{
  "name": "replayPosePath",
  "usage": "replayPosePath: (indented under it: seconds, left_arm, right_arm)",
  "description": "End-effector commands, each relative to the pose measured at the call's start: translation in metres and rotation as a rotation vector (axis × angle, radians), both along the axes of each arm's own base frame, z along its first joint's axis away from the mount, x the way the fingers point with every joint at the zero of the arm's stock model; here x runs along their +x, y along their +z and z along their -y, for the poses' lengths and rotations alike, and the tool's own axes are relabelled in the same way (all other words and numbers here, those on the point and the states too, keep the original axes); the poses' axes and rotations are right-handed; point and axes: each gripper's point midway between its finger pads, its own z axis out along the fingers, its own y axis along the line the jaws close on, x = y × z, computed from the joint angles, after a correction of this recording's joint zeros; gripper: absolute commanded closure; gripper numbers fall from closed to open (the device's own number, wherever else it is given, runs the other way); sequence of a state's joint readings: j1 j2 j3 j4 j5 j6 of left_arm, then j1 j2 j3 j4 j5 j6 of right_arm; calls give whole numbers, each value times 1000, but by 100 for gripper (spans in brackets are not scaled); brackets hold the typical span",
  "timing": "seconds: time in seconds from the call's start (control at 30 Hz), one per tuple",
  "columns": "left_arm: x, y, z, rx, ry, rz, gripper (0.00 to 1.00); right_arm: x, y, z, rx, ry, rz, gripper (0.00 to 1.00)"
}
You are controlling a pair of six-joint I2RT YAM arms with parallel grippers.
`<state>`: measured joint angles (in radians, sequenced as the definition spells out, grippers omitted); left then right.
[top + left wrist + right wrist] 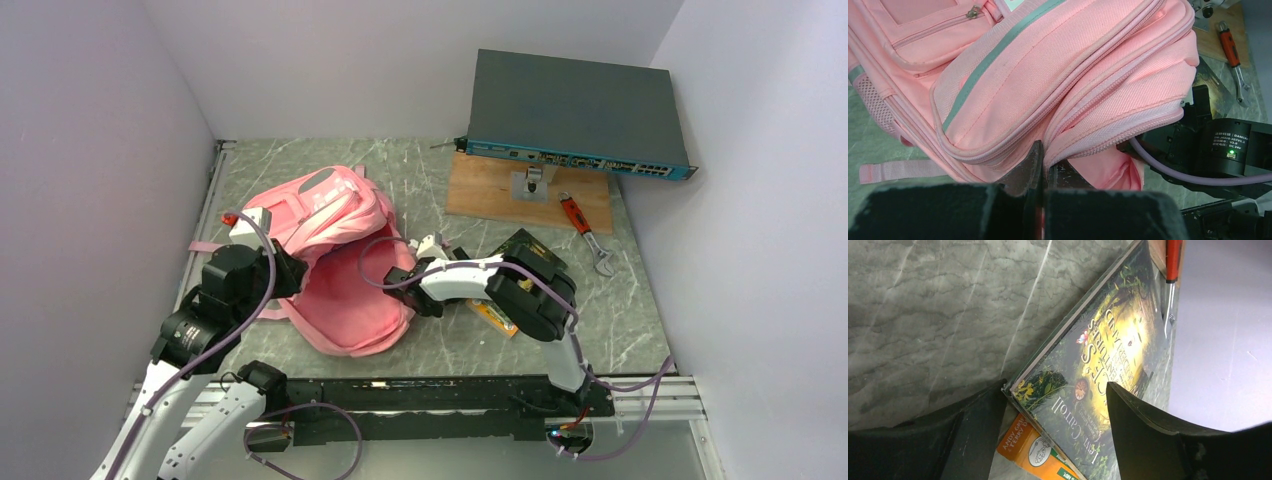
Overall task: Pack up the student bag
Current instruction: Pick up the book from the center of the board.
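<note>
One student bag (330,230), two books (dark book (1098,355), orange book (1033,450)), one wrench (585,232), one grey box (575,105), one wooden board (490,185)

The table (440,180) has a grey-green marbled top with pale veins, evenly lit, with only soft shadows. Plain white walls close it in on the left (90,150), far (330,60) and right (760,200) sides. At the far right a wooden board (485,190) lies flat on it, and a flat grey box (575,105) stands tilted at the board's far edge. A metal rail (212,190) runs along the table's left edge.
</note>
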<state>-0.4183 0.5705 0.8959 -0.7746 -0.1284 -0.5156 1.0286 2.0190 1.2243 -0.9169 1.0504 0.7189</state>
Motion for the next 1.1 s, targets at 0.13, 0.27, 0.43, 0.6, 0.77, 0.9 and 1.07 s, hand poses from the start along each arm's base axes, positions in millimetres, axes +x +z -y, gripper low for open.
replayPosePath:
  seconds: [0.13,0.27,0.43,0.6,0.77,0.9,1.07]
  left_arm:
    - [12,29,-11,-45,90,108,100]
    - [12,29,-12,-42,96,113,100]
    - [12,31,-11,-51,91,116,100]
    - [12,28,-8,-56,84,106,100]
    - [13,25,-4,-64,68,92,100]
    - [14,26,-2,-71,65,95,100]
    - [14,26,-4,-67,72,93,100]
  right_arm:
    - [7,-3,-8,-10,-7,39,25]
    - [6,-12,-9,-18,-3,18,27]
    - [7,-15,-8,-23,-9,28,38]
    - [7,-19,-8,-39,-13,26,48]
    - [11,-14,-10,-44,-6,37,73]
    - [11,3,-9,-36,-6,63,88]
    - [8,35,-7,16,6,81,97]
